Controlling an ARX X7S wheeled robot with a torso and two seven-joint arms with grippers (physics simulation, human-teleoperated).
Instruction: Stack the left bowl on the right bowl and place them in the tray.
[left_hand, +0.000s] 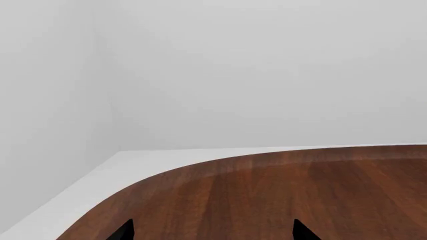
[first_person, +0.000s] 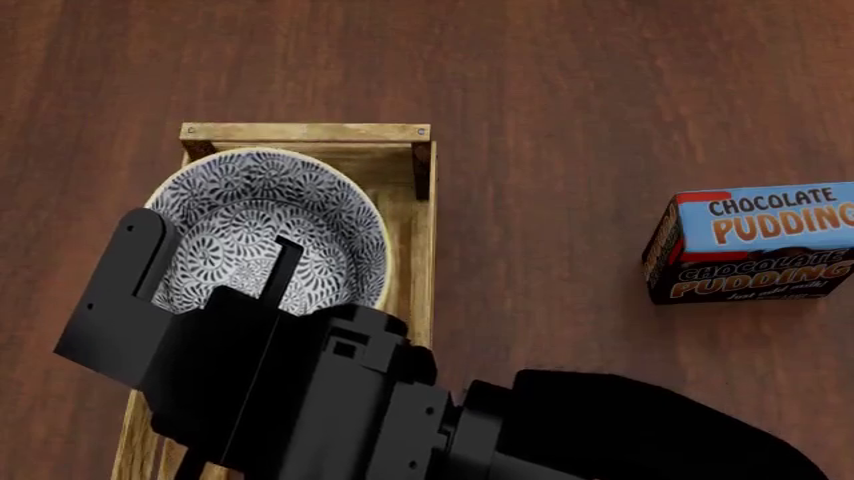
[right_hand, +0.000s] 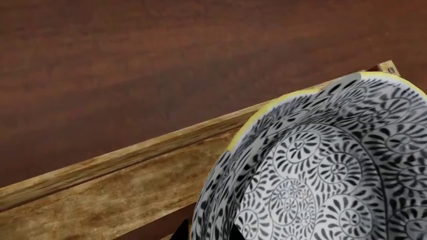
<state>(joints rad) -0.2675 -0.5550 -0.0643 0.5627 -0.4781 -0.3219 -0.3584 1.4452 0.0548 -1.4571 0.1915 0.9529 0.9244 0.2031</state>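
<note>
Dark wood surface (first_person: 601, 90) carries the tray (first_person: 307, 132), one bowl inside. Right jaws pinch the rim; left jaws gape empty. Release should follow.

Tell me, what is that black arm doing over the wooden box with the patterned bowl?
The robot's right gripper is at the patterned bowl, which sits in the far end of the wooden tray; only one bowl can be made out from here. Whether the gripper is gripping it is unclear. The left gripper is off elsewhere, open over bare table. A chocolate pudding box stands apart, to the right.
</note>
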